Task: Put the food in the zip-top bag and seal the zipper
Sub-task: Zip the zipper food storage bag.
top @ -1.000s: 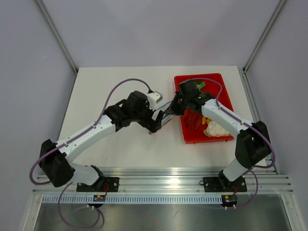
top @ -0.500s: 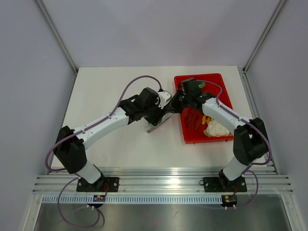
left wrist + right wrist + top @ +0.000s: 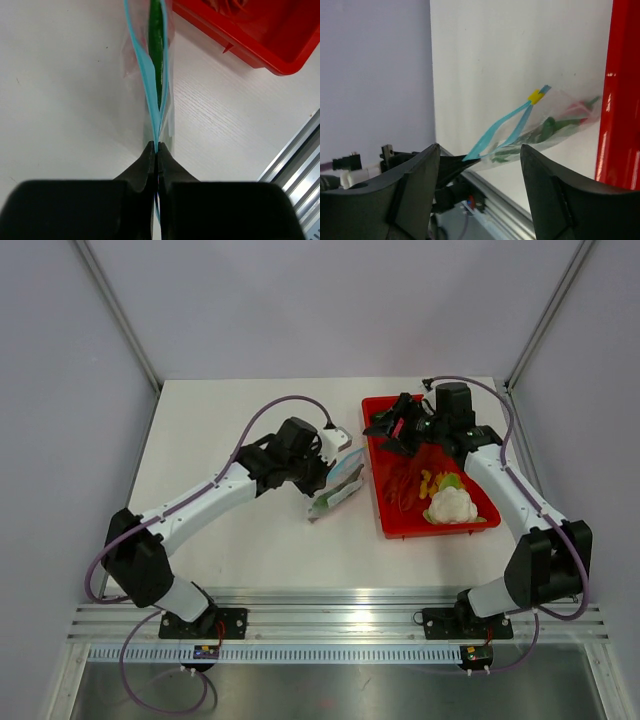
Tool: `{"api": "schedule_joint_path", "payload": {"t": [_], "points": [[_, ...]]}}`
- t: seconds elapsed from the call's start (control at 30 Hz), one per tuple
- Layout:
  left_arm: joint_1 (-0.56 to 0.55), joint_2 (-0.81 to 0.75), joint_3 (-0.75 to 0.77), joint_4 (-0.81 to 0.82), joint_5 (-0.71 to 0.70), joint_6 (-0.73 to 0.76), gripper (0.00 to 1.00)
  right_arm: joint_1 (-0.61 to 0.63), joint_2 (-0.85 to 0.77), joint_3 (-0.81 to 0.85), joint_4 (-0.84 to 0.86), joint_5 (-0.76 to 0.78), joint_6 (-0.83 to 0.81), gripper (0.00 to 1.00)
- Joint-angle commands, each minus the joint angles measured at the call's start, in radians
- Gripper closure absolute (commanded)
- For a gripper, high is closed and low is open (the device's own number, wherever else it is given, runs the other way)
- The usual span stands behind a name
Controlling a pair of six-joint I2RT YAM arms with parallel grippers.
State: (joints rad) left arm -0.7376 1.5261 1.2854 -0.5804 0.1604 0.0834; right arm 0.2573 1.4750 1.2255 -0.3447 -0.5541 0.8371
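Observation:
The zip-top bag (image 3: 337, 490) is held up over the white table just left of the red tray, with the green food (image 3: 156, 45) inside it. My left gripper (image 3: 157, 145) is shut on the near end of the light-blue zipper (image 3: 148, 85), whose two strips stand slightly apart further along. In the right wrist view the bag (image 3: 555, 131) shows the food (image 3: 547, 127) through the plastic, and a yellow tab (image 3: 536, 96) sits at the zipper's far end. My right gripper (image 3: 479, 150) is open and holds nothing. It hangs over the tray's left part (image 3: 388, 428), apart from the bag.
The red tray (image 3: 385, 525) at the right holds a white cauliflower (image 3: 452, 506), some yellow pieces (image 3: 430, 482) and red items (image 3: 403, 485). The aluminium rail (image 3: 330, 620) runs along the table's near edge. Grey walls enclose the table.
My left gripper has shut on the end of the zipper. My right gripper has let go of the bag, opened, and drawn back to the right over the tray.

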Motion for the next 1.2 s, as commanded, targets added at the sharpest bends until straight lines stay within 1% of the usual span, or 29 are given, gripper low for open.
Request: {"api": "schedule_joint_path", "payload": {"t": [0.0,0.07,0.1,0.13,0.17,0.2,0.27,0.3,0.37,0.4,0.43,0.47,0.5,0.63,0.83,0.93,1.0,1.03,1.17], "points": [[0.029,-0.086,-0.011,0.047,0.106,0.097,1.0,0.0,-0.036,0.075,-0.088,-0.034,-0.325,0.27],[0.059,-0.11,-0.021,0.048,0.166,0.13,1.0,0.0,-0.067,0.042,-0.079,0.002,-0.416,0.27],[0.072,-0.118,-0.023,0.05,0.212,0.157,1.0,0.0,-0.082,0.02,-0.048,0.0,-0.526,0.27],[0.079,-0.129,-0.024,0.045,0.226,0.17,1.0,0.0,-0.126,-0.018,-0.037,0.041,-0.573,0.27],[0.096,-0.133,-0.029,0.036,0.278,0.227,1.0,0.0,-0.151,-0.04,-0.024,0.069,-0.616,0.27],[0.099,-0.141,-0.035,0.027,0.292,0.251,1.0,-0.001,-0.177,-0.064,0.019,0.089,-0.679,0.27],[0.104,-0.167,-0.058,0.021,0.304,0.318,1.0,0.0,-0.255,-0.14,0.074,0.045,-0.775,0.27],[0.106,-0.178,-0.067,0.019,0.304,0.334,1.0,0.0,-0.283,-0.167,0.122,0.022,-0.867,0.27],[0.11,-0.201,-0.084,0.01,0.324,0.383,1.0,0.0,-0.36,-0.244,0.176,-0.016,-0.923,0.27],[0.112,-0.207,-0.09,0.005,0.333,0.398,1.0,0.0,-0.378,-0.265,0.211,-0.032,-0.984,0.27],[0.118,-0.214,-0.093,0.001,0.349,0.417,1.0,0.0,-0.412,-0.294,0.217,-0.096,-1.019,0.27],[0.119,-0.23,-0.103,0.001,0.378,0.44,1.0,0.0,-0.421,-0.302,0.202,-0.136,-1.093,0.29],[0.122,-0.237,-0.107,0.008,0.387,0.447,1.0,0.0,-0.427,-0.304,0.191,-0.186,-1.118,0.3],[0.124,-0.251,-0.098,0.001,0.433,0.469,1.0,0.0,-0.42,-0.29,0.127,-0.285,-1.178,0.3],[0.127,-0.257,-0.072,-0.062,0.452,0.492,1.0,0.0,-0.441,-0.311,0.138,-0.294,-1.211,0.28],[0.136,-0.276,-0.072,-0.107,0.478,0.538,1.0,-0.001,-0.433,-0.304,0.124,-0.32,-1.21,0.27],[0.139,-0.288,-0.072,-0.127,0.478,0.562,1.0,-0.001,-0.429,-0.305,0.125,-0.322,-1.205,0.24],[0.147,-0.3,-0.072,-0.133,0.476,0.567,1.0,-0.001,-0.429,-0.31,0.128,-0.32,-1.201,0.2],[0.175,-0.339,-0.066,-0.171,0.478,0.598,1.0,0.0,-0.438,-0.31,0.11,-0.331,-1.208,0.18]]}}
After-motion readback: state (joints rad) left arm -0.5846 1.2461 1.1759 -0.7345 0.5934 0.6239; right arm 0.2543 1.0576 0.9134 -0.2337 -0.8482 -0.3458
